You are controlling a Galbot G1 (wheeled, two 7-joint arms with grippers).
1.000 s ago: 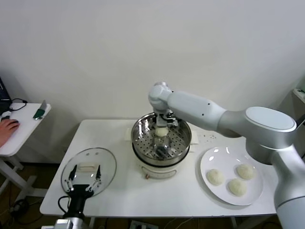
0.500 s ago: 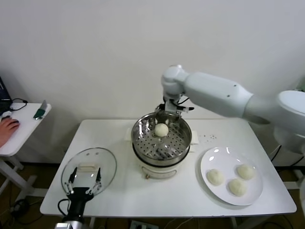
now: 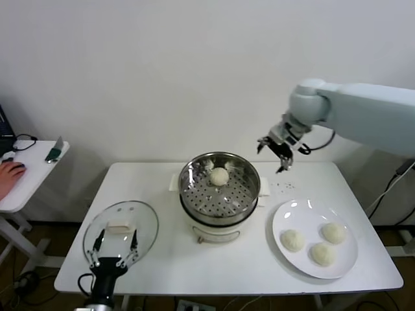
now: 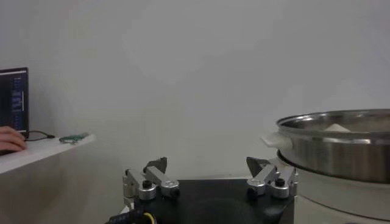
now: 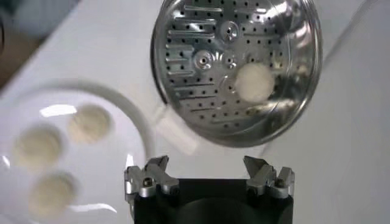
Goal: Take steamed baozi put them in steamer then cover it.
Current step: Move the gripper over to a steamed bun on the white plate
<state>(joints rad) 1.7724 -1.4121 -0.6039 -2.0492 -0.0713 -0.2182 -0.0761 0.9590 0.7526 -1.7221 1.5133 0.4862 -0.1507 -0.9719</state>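
Resting in steamer (image 3: 220,194), baozi (image 3: 220,175) left of right end effector (image 3: 280,152)

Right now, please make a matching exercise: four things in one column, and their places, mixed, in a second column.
1. one baozi
2. three baozi
3. cover
4. right pincer

a. on the white plate
b. flat on the table, left of the steamer
c. in the air, open and empty
d. inside the steamer

Pairs: 1-d, 2-a, 3-b, 4-c
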